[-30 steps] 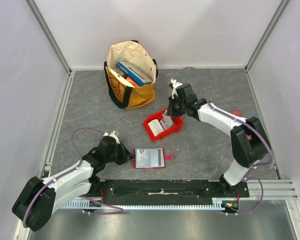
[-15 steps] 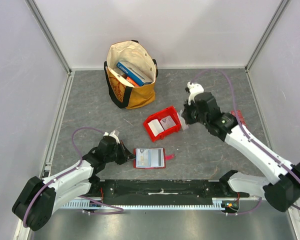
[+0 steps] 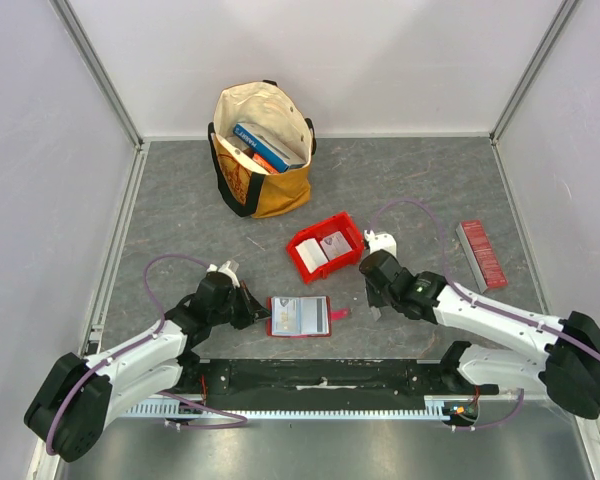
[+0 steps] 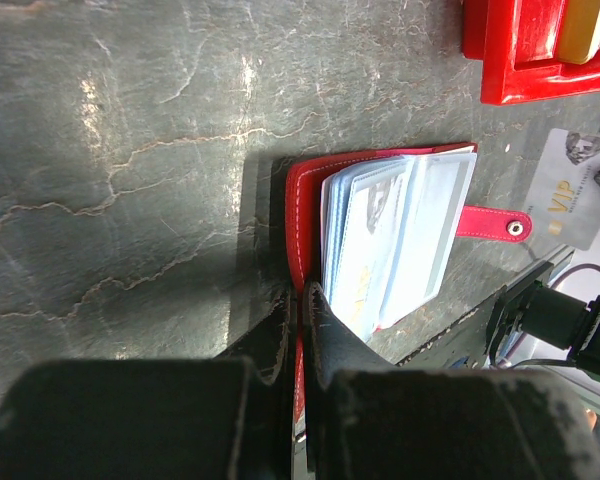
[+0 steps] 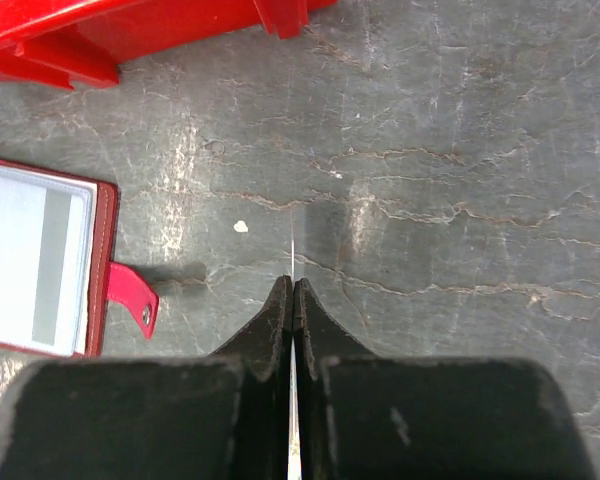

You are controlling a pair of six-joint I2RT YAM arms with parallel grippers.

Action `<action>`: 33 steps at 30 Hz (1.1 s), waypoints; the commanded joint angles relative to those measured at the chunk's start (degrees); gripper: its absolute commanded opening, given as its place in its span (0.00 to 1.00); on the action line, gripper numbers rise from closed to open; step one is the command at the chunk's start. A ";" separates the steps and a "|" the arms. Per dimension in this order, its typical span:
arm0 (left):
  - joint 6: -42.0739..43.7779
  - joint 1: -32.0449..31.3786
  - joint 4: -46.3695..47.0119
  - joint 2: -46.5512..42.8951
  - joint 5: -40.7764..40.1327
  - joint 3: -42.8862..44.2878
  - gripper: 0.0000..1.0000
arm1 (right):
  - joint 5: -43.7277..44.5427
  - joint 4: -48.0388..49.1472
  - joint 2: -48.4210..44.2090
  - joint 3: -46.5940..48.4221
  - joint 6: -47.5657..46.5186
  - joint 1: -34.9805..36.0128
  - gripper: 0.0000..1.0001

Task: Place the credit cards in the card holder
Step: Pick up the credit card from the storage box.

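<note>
top external shows the card holder (image 3: 300, 316) lying open on the grey table (image 3: 180, 240), just ahead of the arm bases. its pale inner slots face up and its snap tab (image 3: 339, 313) sticks out to the right. the left claw (image 4: 302, 300) is pinched fully together on the red cover edge at the card holder's left side, as the left wrist view makes plain. the right claw (image 5: 294, 290) is likewise closed tight, gripping one credit card (image 4: 578, 190). the right wrist view catches that card only edge-on, as a thin pale line between the fingers. the left wrist view shows its face, pale grey with "vip" printed on it. the card sits just right of the snap tab, apart from the card holder; whether its lower edge touches the table i cannot tell. more credit cards (image 3: 330, 245) stand in the red plastic bin (image 3: 340, 266), which sits on the table behind the card holder, near it but not touching. a tote bag (image 3: 270, 190) holding books (image 3: 265, 140) stands at the back. a ridged red strip (image 3: 482, 253) lies off to the right.
</note>
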 commanded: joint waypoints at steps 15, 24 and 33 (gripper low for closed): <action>0.90 -0.05 1.74 0.57 0.98 1.71 0.02 | 1.19 4.50 3.56 -2.67 5.94 2.82 0.14; 0.99 -0.05 1.92 0.39 1.25 1.53 0.02 | 1.72 1.42 4.26 -1.53 4.89 2.82 0.16; 0.81 -0.14 1.92 0.22 1.51 1.62 0.02 | -2.31 1.33 0.84 0.32 4.89 2.91 0.00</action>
